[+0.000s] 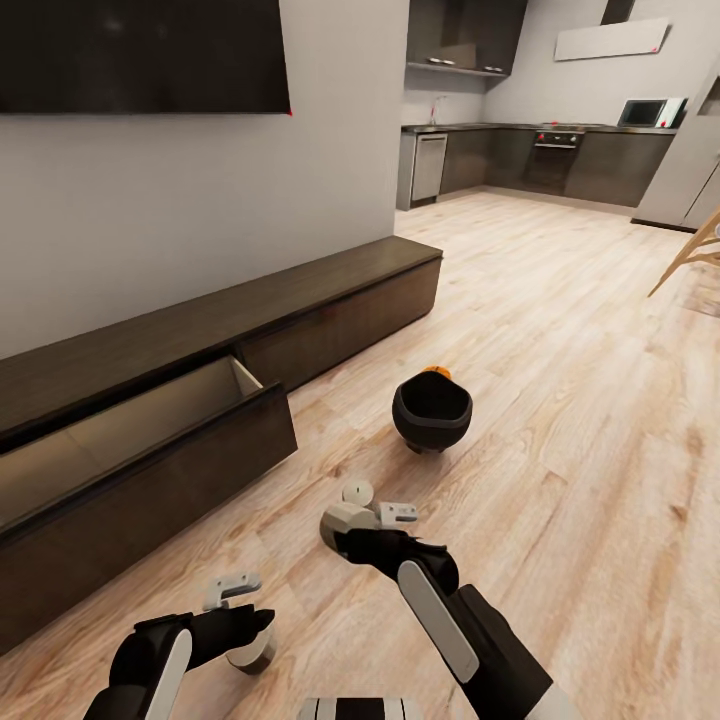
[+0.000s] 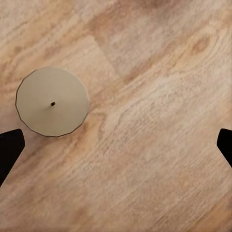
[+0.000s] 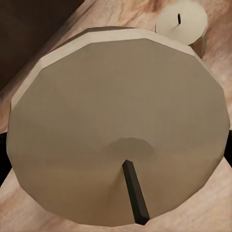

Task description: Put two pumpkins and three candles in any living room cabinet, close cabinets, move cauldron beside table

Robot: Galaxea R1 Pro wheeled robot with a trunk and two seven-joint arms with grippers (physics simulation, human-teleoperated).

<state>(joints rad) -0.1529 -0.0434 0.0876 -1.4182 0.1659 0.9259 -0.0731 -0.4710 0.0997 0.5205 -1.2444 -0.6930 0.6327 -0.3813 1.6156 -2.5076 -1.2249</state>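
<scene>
Two arms reach over the wood floor (image 1: 560,330) in the head view. The right gripper (image 1: 345,522) sits around a pale candle, with a second candle (image 1: 357,492) just beyond it on the boards. The left gripper (image 1: 243,617) hangs low near a rounded pale shape that looks like another candle (image 1: 252,655), close below it. To the left the cabinet (image 1: 300,300) runs along the wall, one drawer (image 1: 150,440) pulled out and showing its pale inside. The cauldron (image 1: 432,410) stands on the floor ahead of the right arm, an orange pumpkin (image 1: 437,372) peeking over its far rim.

From the left wrist, a candle (image 2: 52,101) stands upright on the floor, wick pointing at the camera. It lies off to one side, beside one dark fingertip (image 2: 9,150), not centred between the two, which stand wide apart. That arm would likely need to shift sideways toward the candle before descending.

From the right wrist, a candle (image 3: 116,125) looms very close, axis along the fingers, dark finger edges at both its sides; it appears clamped, though contact is not plainly shown. Another candle (image 3: 182,21) stands behind it. The open drawer lies to the left of both arms, nearer the left one.
</scene>
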